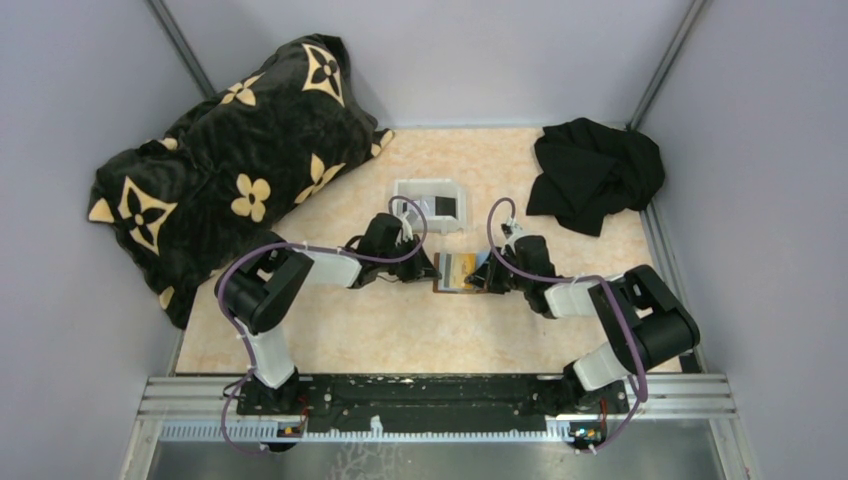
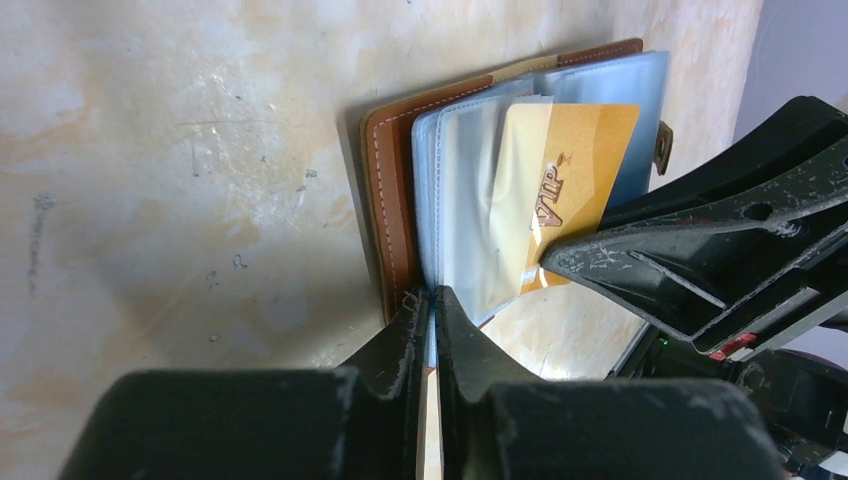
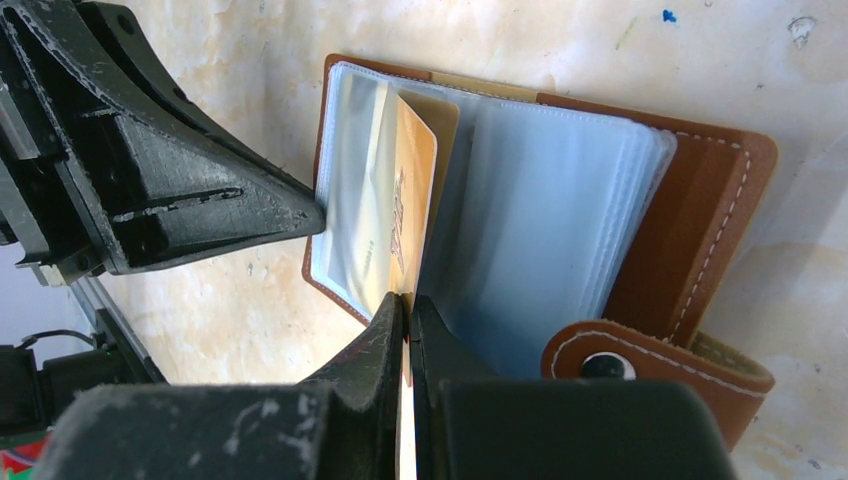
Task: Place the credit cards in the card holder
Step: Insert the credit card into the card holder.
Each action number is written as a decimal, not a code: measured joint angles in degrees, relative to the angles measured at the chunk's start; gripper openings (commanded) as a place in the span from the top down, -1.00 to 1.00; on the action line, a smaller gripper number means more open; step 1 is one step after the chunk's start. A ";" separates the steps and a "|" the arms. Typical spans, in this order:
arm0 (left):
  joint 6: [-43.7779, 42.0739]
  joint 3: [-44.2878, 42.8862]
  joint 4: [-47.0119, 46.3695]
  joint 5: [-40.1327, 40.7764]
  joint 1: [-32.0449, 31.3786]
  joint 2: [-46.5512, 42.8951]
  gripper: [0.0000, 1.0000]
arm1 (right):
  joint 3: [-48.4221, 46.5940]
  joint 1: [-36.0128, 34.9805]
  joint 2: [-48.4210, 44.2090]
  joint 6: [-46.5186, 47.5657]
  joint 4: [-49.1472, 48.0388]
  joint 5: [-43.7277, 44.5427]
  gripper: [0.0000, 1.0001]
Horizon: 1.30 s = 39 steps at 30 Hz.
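Note:
The card holder (image 1: 452, 284) lies open on the table between my grippers, brown leather (image 3: 700, 220) with clear plastic sleeves (image 2: 470, 200). A gold card marked VIP (image 2: 585, 160) stands partly slid into one sleeve. My right gripper (image 3: 408, 298) is shut on that gold card's (image 3: 412, 190) edge. My left gripper (image 2: 433, 293) is shut on a clear sleeve beside the holder's leather cover (image 2: 388, 200). In the top view the left gripper (image 1: 428, 268) is at the holder's left and the right gripper (image 1: 484, 278) at its right. A black card (image 1: 446, 207) lies in the white tray.
The white tray (image 1: 412, 190) stands just behind the holder. A black flower-patterned cushion (image 1: 230, 170) fills the back left. A black cloth (image 1: 595, 175) lies at the back right. Grey walls close in the table.

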<state>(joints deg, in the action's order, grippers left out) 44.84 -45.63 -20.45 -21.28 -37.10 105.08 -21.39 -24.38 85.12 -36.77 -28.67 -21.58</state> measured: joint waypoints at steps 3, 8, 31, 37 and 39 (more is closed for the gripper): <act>-0.37 -0.42 0.50 0.04 0.28 0.09 0.81 | 0.00 0.20 0.00 -0.33 0.00 -0.72 1.00; -0.98 -1.01 1.25 0.02 0.66 0.24 0.81 | -0.02 0.35 1.31 -0.96 -0.98 -2.12 1.00; -2.08 -1.73 1.33 -0.87 1.49 0.79 0.81 | -0.63 0.81 4.83 -7.74 -3.30 -3.54 1.00; -1.97 -1.25 -0.79 -0.96 1.49 1.25 0.81 | -0.35 0.50 0.00 -10.01 3.58 0.02 1.00; -1.95 -1.14 -1.49 -1.09 1.49 1.44 0.81 | -0.42 0.48 -0.90 -10.27 5.44 0.83 1.00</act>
<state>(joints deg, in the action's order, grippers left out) 42.89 -46.76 -21.93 -22.37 -35.62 106.52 -21.80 -23.90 84.23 -47.05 -23.22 -20.75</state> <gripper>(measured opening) 0.098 0.012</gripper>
